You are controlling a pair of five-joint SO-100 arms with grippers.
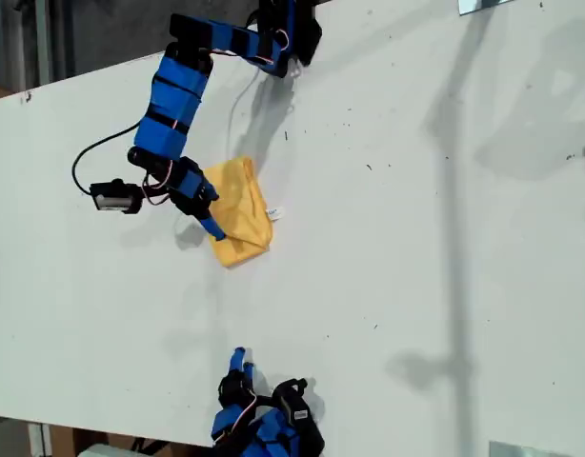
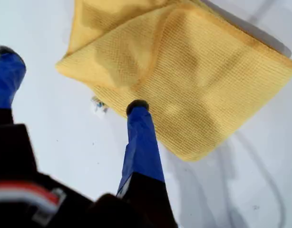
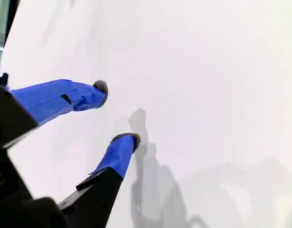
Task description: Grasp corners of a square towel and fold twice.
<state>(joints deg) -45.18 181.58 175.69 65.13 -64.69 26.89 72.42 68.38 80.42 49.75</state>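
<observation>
Now my first gripper (image 1: 205,217) hangs with its jaws spread wide and nothing between them, just at the edge of the square towel (image 1: 240,211). One blue-taped finger (image 2: 139,133) is tipped over the cloth's hem; the other finger (image 2: 8,76) stands off over bare white table (image 1: 416,238). The towel lies folded into a thick, roughly four-sided wad, soft yellow-orange with a fine waffle weave. A small white tag (image 1: 273,213) pokes out on its far side from my first gripper; any print on it is too small to read. My second gripper (image 1: 240,364) is released too, well apart from the towel, above plain tabletop.
</observation>
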